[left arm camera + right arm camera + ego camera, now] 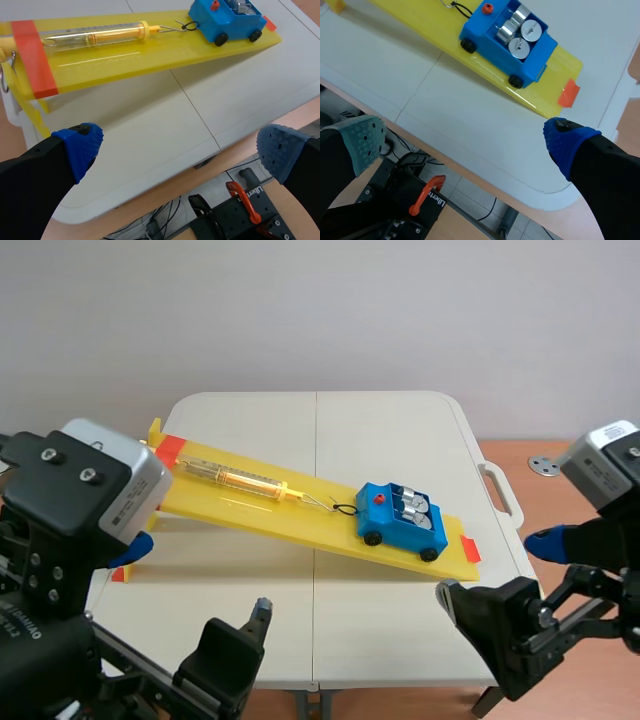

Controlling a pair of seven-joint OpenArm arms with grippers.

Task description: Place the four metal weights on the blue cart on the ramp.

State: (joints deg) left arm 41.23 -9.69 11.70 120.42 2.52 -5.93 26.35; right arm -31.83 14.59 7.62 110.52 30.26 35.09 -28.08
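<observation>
- Blue cart (397,523) sits on the yellow ramp (250,512), near its low end, wheels on the slope.
- Metal weights (530,31) are packed in the cart's open bed. I count four from the right wrist view: two show flat tops, two beyond them show more side. Can't tell whether those two lean.
- Judged from this, loading looks done, with nothing loose on the tabletop (300,620).
- Spring scale (235,478) lies along the upper ramp. Its wire hook (186,25) catches a black loop at the cart's uphill end, and that link looks like all that holds the cart on the slope.
- Left hand (180,150): fingers spread wide and holding nothing, raised over the tabletop's near edge, well apart from the ramp.
- Right hand (465,140): also wide open and empty, near the tabletop's edge, short of the ramp's low end.
- Risk: any nudge to the cart could slip the loop off the hook. The loaded cart would then likely roll off the low end.
- Risk: a knock to the ramp's edge from the right hand could jolt the weights, and a leaning one could tip out.
- Risk: pressing down on the weights would stretch the scale and shift the cart downhill.
</observation>
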